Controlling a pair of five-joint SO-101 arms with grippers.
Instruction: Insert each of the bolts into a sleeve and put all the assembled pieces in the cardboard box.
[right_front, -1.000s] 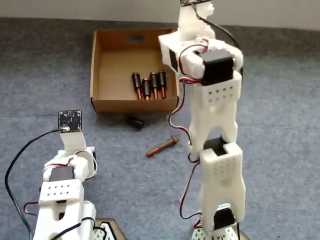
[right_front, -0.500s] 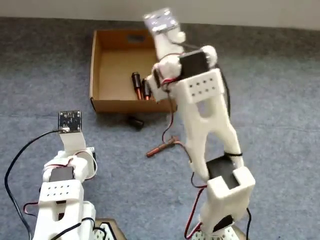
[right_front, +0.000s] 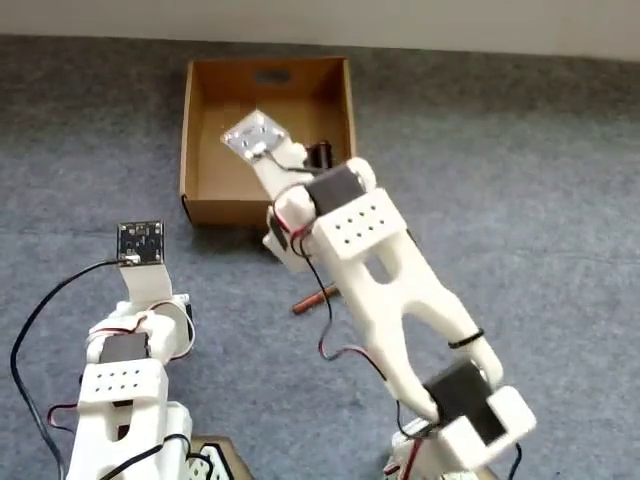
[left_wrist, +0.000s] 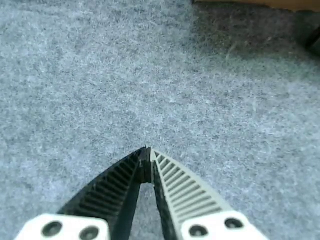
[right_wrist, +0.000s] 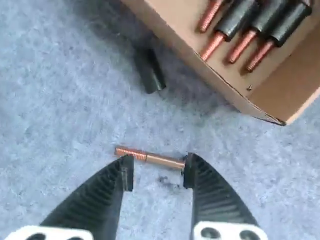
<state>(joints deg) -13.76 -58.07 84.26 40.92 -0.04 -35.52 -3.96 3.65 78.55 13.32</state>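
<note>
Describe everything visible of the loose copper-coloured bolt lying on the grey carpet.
The slim copper-coloured metal bolt lies flat on the grey carpet, outside the brown cardboard box and not sleeved. One end is threaded; the other is hidden behind a fingertip of the open right tool, whose gap it spans. They do not touch. A short black sleeve lies apart from it, nearer the box.

Copper bolt (right_wrist: 150, 158), black sleeve (right_wrist: 150, 75)

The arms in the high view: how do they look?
The left arm and right arm are white shells with rows of small holes, black motors, red and black cables. The left gripper has one black and one pale ribbed finger; the right gripper has two dark ones.
</note>
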